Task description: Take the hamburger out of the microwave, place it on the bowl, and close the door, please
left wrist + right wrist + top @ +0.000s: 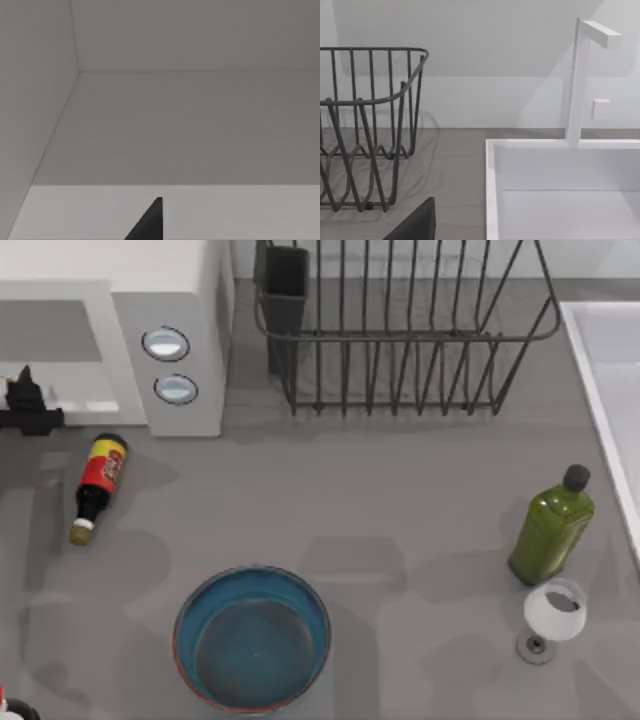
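The white microwave (180,300) stands at the back left, its two round knobs facing the table, and its cavity (190,125) is open and grey inside. My left gripper (25,405) is at the cavity's mouth at the far left edge, and a dark part of it (150,225) shows over the white sill. The hamburger and the door are out of view. The bowl (252,638), blue inside with a brownish rim, sits at the front centre-left with nothing in it. A dark part of my right gripper (417,225) shows near the sink.
A soy sauce bottle (95,485) lies on its side in front of the microwave. A dark wire dish rack (400,330) stands at the back. A green bottle (550,530) and a wine glass (552,618) stand at the right, beside the white sink (610,390).
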### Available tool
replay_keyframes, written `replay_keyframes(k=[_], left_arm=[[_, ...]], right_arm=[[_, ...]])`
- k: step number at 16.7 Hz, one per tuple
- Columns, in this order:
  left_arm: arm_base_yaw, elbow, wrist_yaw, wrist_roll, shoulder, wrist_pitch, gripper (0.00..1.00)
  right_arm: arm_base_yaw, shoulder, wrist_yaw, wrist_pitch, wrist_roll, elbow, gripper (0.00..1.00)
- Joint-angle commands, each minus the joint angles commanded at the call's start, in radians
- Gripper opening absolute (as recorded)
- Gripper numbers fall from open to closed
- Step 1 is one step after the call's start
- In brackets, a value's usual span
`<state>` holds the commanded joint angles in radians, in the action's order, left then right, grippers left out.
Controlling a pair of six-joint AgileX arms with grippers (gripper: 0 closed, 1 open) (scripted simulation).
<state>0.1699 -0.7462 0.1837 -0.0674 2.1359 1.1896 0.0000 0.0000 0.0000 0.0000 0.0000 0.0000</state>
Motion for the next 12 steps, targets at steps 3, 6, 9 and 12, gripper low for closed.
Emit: replay_keyframes(k=[3,6,9,12], left_arm=[[-0.002,0.000,-0.001,-0.001,-0.112,-0.116,0.00],[-0.003,-0.001,-0.002,-0.001,-0.206,-0.216,0.00],[-0.004,-0.002,-0.002,-0.001,-0.253,-0.266,0.00],[-0.004,-0.002,-0.002,-0.001,-0.255,-0.268,0.00]], right_arm=[[0.000,0.000,0.000,0.000,0.000,0.000,1.00],[0.000,0.000,0.000,0.000,0.000,0.000,1.00],[0.000,0.000,0.000,0.000,0.000,0.000,1.00],[0.000,0.000,0.000,0.000,0.000,0.000,1.00]])
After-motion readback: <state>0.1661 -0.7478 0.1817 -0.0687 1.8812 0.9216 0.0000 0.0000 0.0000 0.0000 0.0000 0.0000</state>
